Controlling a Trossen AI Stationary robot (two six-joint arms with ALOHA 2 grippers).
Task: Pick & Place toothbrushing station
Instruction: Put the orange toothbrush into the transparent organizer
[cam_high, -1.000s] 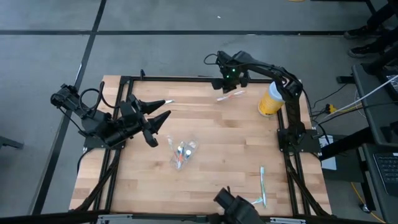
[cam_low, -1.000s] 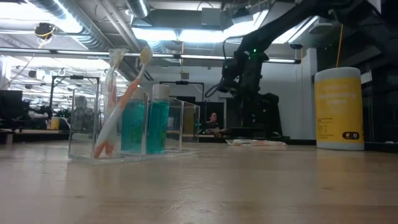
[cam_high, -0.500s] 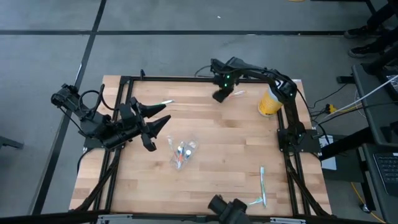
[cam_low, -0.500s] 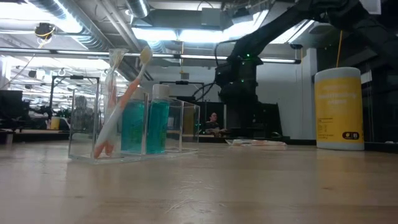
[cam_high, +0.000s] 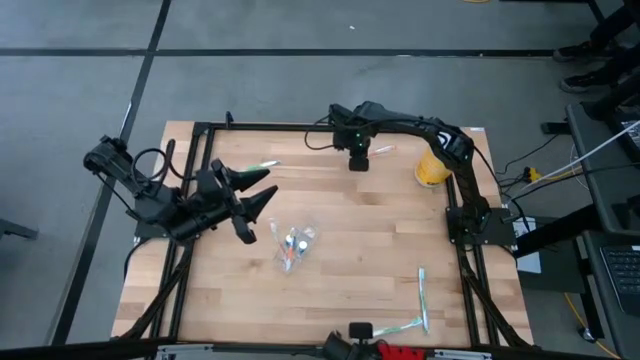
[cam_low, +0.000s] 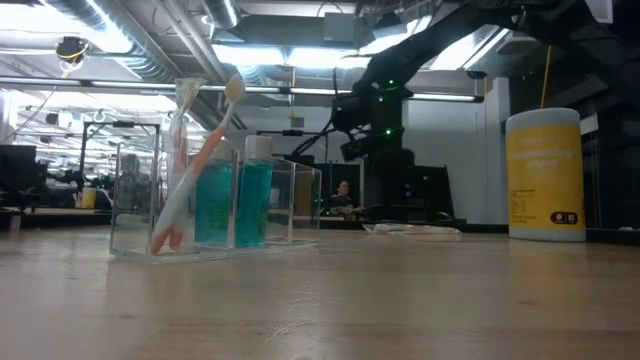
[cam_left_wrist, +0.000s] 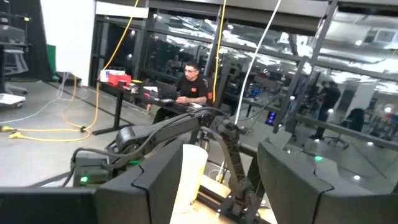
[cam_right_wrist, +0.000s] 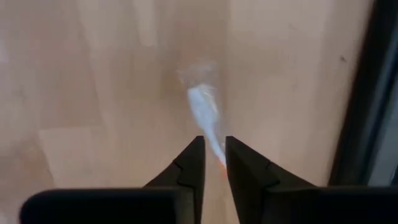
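The pale planked wooden worktop (cam_high: 340, 230) carries a clear acrylic organiser (cam_low: 215, 205) holding an orange toothbrush (cam_low: 195, 165) and teal bottle (cam_low: 250, 195), near its middle. A yellow cylindrical canister (cam_high: 432, 165) stands by the right edge. The right tool (cam_high: 357, 160), fingers nearly together with a narrow gap, hovers over a wrapped toothbrush (cam_right_wrist: 208, 121) at the far edge, having turned its wrist since before. The left tool (cam_high: 255, 190) waits spread apart at the left.
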